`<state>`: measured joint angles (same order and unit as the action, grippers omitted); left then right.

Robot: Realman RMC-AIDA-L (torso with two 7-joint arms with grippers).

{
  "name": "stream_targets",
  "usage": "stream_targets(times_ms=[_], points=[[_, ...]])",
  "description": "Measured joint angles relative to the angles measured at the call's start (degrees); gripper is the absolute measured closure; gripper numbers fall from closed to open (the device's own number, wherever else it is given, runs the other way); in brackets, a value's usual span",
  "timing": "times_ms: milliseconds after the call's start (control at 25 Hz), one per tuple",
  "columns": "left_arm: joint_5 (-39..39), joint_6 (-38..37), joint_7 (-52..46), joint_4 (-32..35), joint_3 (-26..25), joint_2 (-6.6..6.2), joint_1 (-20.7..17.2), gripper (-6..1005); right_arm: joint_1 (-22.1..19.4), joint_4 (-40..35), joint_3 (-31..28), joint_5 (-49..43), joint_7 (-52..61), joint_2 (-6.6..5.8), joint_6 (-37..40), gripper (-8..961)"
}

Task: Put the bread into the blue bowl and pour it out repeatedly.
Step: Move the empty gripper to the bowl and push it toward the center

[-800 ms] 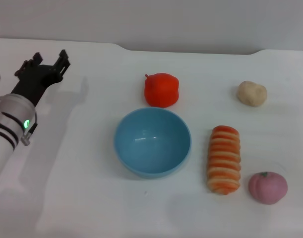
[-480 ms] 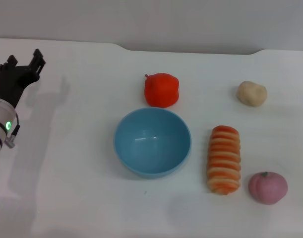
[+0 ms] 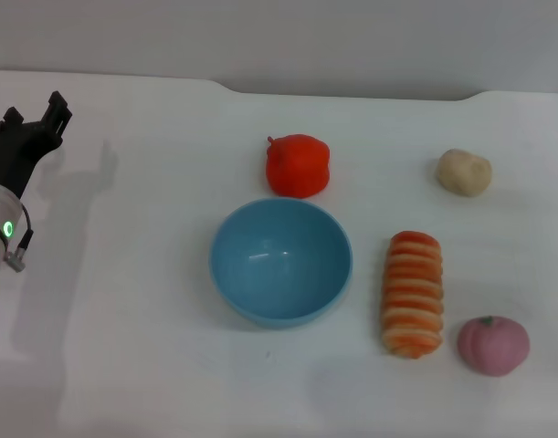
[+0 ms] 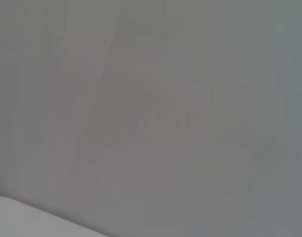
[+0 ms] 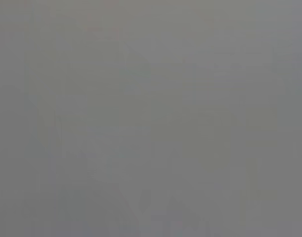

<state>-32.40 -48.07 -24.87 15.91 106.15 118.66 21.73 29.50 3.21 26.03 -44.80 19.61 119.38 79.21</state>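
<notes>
Bread [image 3: 412,293] lay flat on the white worktop [image 3: 151,347] just to the right of the blue bowl [image 3: 280,261], close beside it but not touching, striped orange-and-cream side up. The left arm reached in from the left edge of the head view, well apart from the bowl, its forearm rising from the lower left with a green light on the wrist band. The left claw [image 3: 30,125] pointed up and away toward the far edge of the worktop, with nothing held; its dark fingers were spread apart. The right arm and its claw did not show in the head view, and both wrist views gave only a plain grey surface. A red-orange pepper-like thing [image 3: 298,165] sat just behind the bowl, on its far side. A small beige lump [image 3: 464,172] lay farther to the right of the bowl and toward the back, and a pink round fruit [image 3: 493,345] rested just beside the near end of the loaf. Nothing stood between the bowl and the loaf. The loaf's long axis ran near to far, roughly parallel to the bowl's right side, its ridges crossing it from side to side. The bowl stood upright and held nothing.
</notes>
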Motion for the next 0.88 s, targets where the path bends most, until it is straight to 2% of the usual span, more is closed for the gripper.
stream_targets(times_ms=[200, 320, 400, 560, 720, 880], points=[[0.85, -3.2, -4.88, 0.7, 1.15, -0.65, 0.6, 299, 0.29, -0.71, -2.48, 0.2, -2.7, -0.14, 0.14, 382], [3.7, -7.96, -5.42, 2.45, 1.98, -1.29, 0.28, 300, 0.11, -1.39, -4.54, 0.41, -2.73, -0.28, -0.21, 382], [6.25, -8.29, -6.37, 4.78, 1.93, -1.88, 0.1, 300, -0.23, -2.3, -6.06, 0.68, -2.75, -0.34, -0.28, 382], [13.52, -4.93, -10.6, 9.96, 2.01, -3.94, 0.99, 301, -0.88, -3.76, -8.14, 0.91, -2.77, -0.43, -0.59, 382], [23.63, 3.76, -18.61, 17.5, 1.72, -6.75, 2.66, 302, -1.55, -5.4, -10.64, 0.98, -2.78, -0.53, -2.28, 382], [38.88, 11.47, -33.42, 26.22, 1.78, -9.67, 3.6, 303, -1.93, -6.45, -12.11, 0.98, -2.8, -0.74, -3.41, 382]])
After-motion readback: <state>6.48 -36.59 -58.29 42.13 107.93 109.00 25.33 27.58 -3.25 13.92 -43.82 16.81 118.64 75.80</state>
